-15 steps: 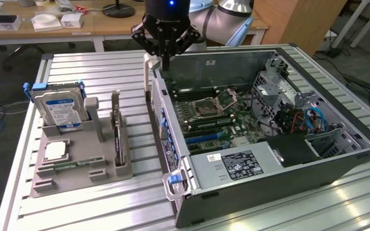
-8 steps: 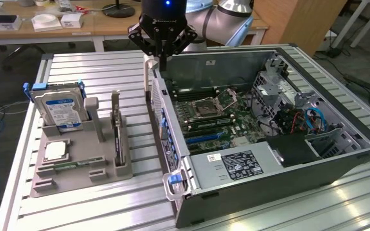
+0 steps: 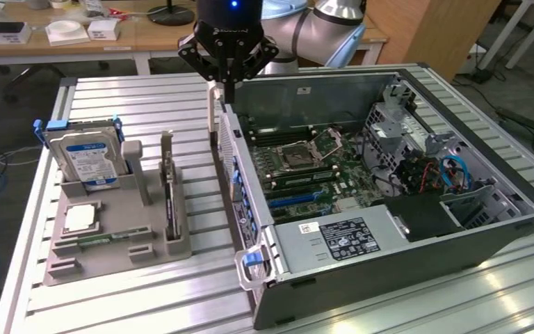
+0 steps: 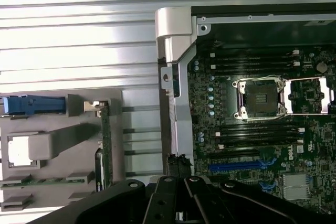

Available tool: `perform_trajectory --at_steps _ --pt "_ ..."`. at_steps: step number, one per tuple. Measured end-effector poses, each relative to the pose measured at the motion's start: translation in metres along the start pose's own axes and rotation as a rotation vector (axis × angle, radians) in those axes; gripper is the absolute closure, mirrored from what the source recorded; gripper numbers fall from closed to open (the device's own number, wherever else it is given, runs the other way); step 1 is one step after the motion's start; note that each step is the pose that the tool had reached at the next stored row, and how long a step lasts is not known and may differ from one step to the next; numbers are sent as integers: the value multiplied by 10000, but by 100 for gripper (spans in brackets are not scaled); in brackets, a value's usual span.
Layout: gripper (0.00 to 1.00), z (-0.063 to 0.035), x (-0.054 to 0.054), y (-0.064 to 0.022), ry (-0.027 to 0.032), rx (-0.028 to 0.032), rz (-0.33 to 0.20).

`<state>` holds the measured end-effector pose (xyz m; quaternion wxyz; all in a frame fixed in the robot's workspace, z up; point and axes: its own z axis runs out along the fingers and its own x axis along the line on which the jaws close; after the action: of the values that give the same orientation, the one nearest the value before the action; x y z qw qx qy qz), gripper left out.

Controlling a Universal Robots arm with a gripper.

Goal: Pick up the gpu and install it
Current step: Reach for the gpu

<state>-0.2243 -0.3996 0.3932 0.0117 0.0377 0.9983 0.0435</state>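
My pincer (image 3: 229, 96) hangs fingers-down over the far corner of the open computer case (image 3: 513, 182). It is above the case wall that faces the parts holder (image 3: 119, 252). Its fingers are pressed together and nothing is gripped between them. In the wrist view the closed tips sit just above that same wall, at the edge of the motherboard (image 4: 252, 129).

The graphics card (image 3: 167, 182) is not in the case. It stands upright on its long edge in a slot of the gray parts holder, on the side nearest the case. The wrist view shows it as a thin green strip (image 4: 106, 136). I am not touching it; it lies apart from my fingers, toward the exterior view's left and nearer the camera.

In the same holder, a hard drive (image 3: 87, 158) with a blue-white label stands upright, farther to the exterior view's left. Holder and case both rest on the ribbed metal table (image 3: 137, 300).
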Motion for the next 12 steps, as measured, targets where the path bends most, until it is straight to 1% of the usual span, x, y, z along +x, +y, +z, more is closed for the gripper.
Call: perform_trajectory --at_steps 12 --pt "90 -3 114 -10 1 1 -1"
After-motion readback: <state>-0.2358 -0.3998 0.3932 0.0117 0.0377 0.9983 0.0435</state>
